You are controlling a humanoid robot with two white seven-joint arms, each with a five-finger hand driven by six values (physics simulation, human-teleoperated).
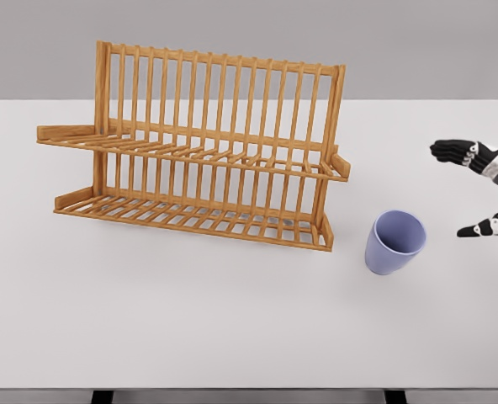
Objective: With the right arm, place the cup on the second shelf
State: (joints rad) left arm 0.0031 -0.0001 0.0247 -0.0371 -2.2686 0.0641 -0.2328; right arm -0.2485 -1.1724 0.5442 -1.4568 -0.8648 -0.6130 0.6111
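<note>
Here, head view: the task is at its start. The cup (394,241) stands upright on the white desk (232,328) at centre right of the frame, just beside the lower right corner of the wooden rack (200,160), not yet grasped. The right hand (483,189) enters at the right edge, near the cup but apart from it, its fingers (447,151) spread wide and holding nothing. Reaching, grasping, lifting and placing remain. The upper shelf (190,153) is bare; open desk lies below and right of the rack, giving free approach. The left arm is out of view.
</note>
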